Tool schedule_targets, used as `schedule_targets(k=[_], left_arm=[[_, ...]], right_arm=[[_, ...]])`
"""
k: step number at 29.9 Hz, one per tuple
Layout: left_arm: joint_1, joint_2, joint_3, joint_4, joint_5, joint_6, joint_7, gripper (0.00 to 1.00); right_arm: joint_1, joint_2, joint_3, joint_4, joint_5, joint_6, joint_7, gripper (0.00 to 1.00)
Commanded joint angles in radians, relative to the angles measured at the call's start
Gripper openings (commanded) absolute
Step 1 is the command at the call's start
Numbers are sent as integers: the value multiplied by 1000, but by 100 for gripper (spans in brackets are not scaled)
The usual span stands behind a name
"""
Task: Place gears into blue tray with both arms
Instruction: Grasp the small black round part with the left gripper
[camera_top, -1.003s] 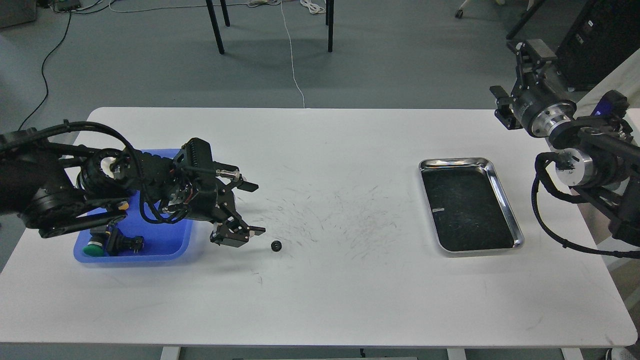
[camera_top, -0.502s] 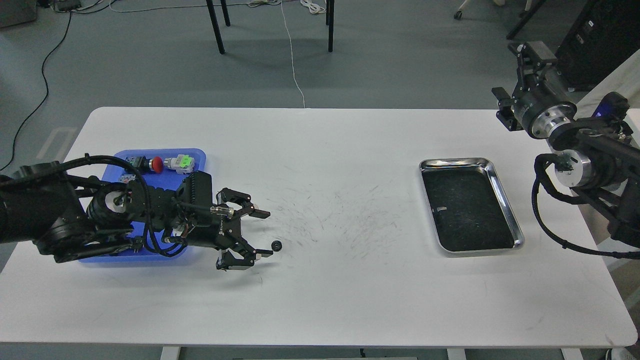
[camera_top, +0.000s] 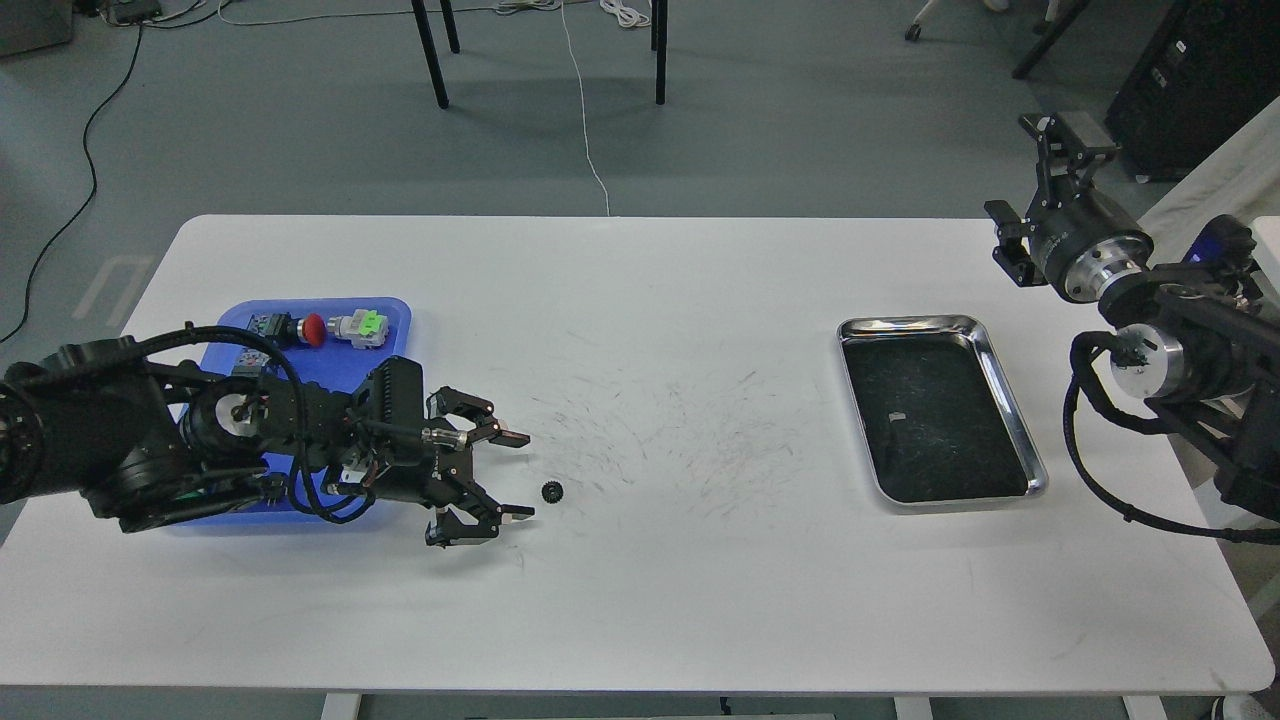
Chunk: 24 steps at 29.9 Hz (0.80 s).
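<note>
One small black gear (camera_top: 551, 491) lies flat on the white table, left of centre. My left gripper (camera_top: 522, 476) hovers low just left of it, open, with one fingertip behind and one in front of the gear's line, not touching it. The blue tray (camera_top: 392, 308) sits at the left, largely covered by my left arm; a red-capped switch (camera_top: 300, 327) and a green-capped switch (camera_top: 362, 325) lie at its far end. My right gripper (camera_top: 1040, 180) is raised off the table's far right corner, seen from the side, and its fingers are open.
A shiny steel tray (camera_top: 1005, 385) with a dark inside stands on the right part of the table, below my right arm. Scuff marks cover the table's middle. Chair legs and cables are on the floor beyond the far edge.
My left arm dropped lower and slid toward the table's front, uncovering the tray's far end with its switches. Its open gripper came closer to the gear. The right gripper shifted slightly.
</note>
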<state>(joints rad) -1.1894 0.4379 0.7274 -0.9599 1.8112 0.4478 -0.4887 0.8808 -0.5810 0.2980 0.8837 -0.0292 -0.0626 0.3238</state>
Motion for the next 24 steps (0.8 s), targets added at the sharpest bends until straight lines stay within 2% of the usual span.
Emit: schedule_targets(k=[1,6,19,24], left_arm=[[7,-4,0,9,-4,-1,0,78],[28,-19,-3,21,-6,-1,0,77],[47,-34,-5,50,-4,0,0,66],[48,-42,-6,56,-10,26,0,63]], right_arm=[[-20,4,4,-2,0,0,0,97],[-29,6,4,-6,-1,0,1,97],[-34,6,0,-8,-3,1,1,97],[-43,4,-2,-9,-5,0,1,97]])
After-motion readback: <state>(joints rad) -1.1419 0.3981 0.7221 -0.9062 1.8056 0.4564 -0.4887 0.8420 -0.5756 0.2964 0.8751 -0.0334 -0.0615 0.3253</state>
